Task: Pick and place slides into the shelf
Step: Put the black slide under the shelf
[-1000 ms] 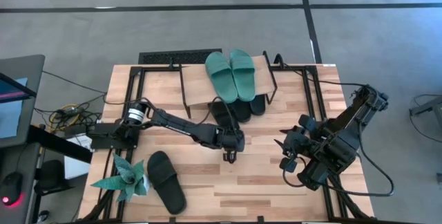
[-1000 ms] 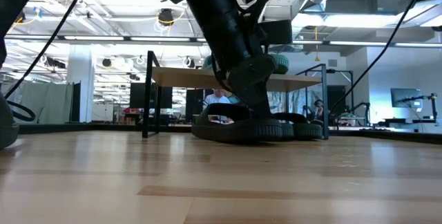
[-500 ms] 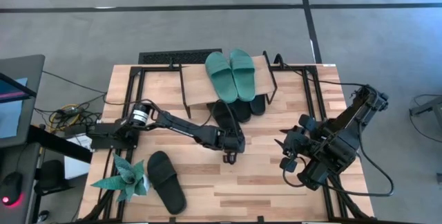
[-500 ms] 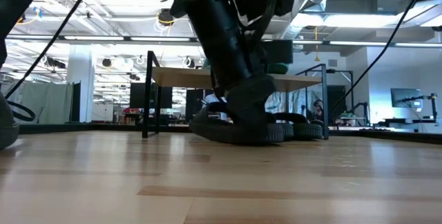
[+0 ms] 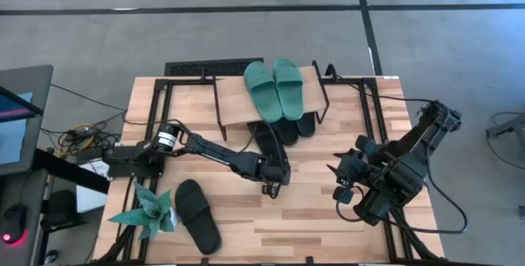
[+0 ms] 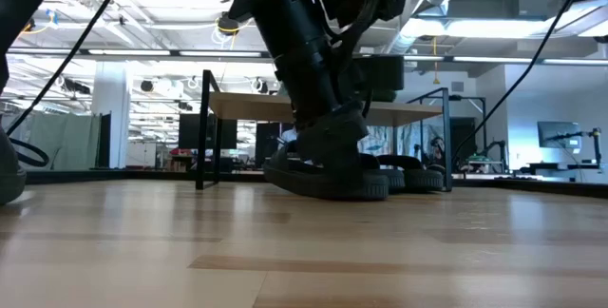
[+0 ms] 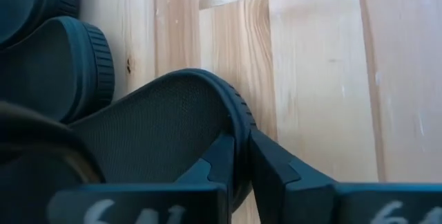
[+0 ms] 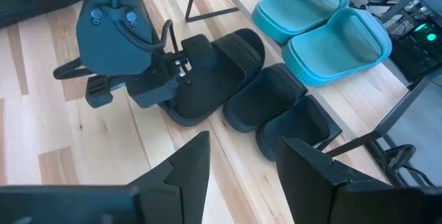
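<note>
A black slide [image 5: 264,141] lies on the tabletop in front of the shelf [image 5: 233,98], its far end under the slanted plank. My left gripper [image 5: 272,184] is shut on its near end. Two teal slides [image 5: 276,89] lie on the plank, and two more black slides [image 5: 295,126] lie beneath it. Another black slide [image 5: 198,215] lies flat near the front left. My right gripper [image 5: 339,185] hangs open above the table's right part and holds nothing. My left gripper pinches the rim of the slide's near end [image 7: 239,124] between its two fingers, one finger [image 7: 219,160] on the footbed and the other [image 7: 276,172] outside the sole. The fingers slant down from the table's near left. The slide's sole [image 6: 328,182] rests on the table.
A teal paper plant [image 5: 148,212] stands at the front left corner beside the loose black slide. Black frame rails [image 5: 367,110] run along the table's sides. Bare wood lies between the two grippers and along the front edge.
My left gripper has sunk a little onto the near end of the black slide and has shut on its rim. The slide lies where it did. My right arm has kept still.
</note>
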{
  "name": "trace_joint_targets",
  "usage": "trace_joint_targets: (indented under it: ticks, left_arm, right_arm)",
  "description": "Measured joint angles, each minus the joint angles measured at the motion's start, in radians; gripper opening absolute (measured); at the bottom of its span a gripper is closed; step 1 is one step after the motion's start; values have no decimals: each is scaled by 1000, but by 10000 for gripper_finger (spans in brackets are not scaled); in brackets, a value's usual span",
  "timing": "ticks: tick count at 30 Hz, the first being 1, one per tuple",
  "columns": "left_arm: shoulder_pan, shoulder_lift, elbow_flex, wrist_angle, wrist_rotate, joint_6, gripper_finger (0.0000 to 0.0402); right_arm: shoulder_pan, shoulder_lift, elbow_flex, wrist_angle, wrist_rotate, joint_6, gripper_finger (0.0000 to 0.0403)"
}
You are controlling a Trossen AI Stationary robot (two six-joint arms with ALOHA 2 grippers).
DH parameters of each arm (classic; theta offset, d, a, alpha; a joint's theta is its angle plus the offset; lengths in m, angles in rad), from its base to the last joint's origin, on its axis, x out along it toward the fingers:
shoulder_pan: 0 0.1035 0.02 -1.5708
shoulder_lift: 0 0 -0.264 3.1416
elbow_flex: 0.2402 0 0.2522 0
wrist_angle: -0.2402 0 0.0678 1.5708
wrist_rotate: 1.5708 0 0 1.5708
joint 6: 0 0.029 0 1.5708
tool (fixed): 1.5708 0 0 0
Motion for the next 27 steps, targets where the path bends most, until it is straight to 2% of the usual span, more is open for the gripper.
trace_joint_targets:
  ticks: [18,27]
  left_arm:
    - [-7,-2,2,-133,-28,261,3]
    - [-7,-2,2,-204,-37,239,2]
  right_arm:
    - [1,0,0,-4,-5,0,154]
    - [1,0,0,-3,-5,0,154]
